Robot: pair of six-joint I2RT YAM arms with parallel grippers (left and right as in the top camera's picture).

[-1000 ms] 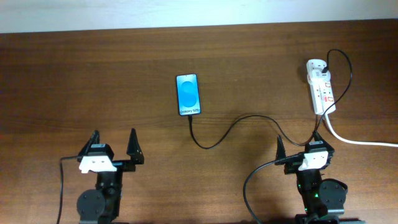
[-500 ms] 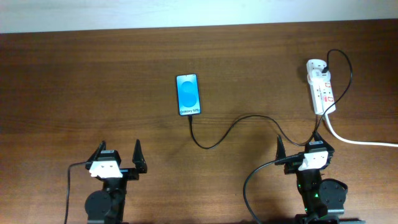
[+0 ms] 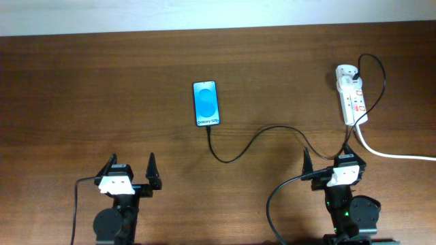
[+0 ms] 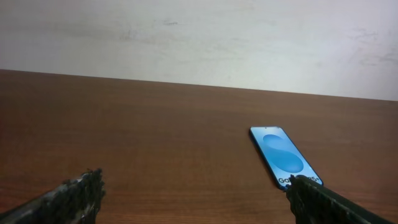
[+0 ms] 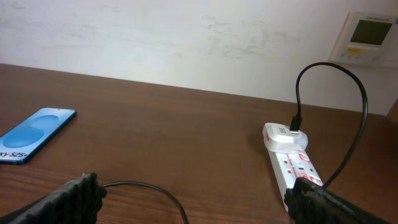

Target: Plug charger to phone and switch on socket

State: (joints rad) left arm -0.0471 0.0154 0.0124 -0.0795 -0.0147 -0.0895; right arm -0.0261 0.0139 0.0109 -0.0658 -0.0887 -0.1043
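Overhead, I see both arms at the near desk (image 3: 102,82) edge, the left gripper (image 3: 129,167) and right gripper (image 3: 328,160) with jaws spread and empty. The charger (image 3: 252,139) trails from the socket (image 3: 351,95) to the phone (image 3: 207,103)'s near end; I cannot tell whether it is seated. Left wrist: the phone lies ahead-right. Right wrist: the socket lies close on the right, handy for reaching its switch.

The desk (image 3: 102,82) is seen to be dark wood, finely grained, with a faint sheen. The phone (image 3: 206,103) is glossy-screened, the socket (image 3: 352,99) smooth white plastic, the charger (image 3: 272,127) matt black. The fingers (image 4: 78,196) of the left pincer (image 4: 194,194) are rough-textured.
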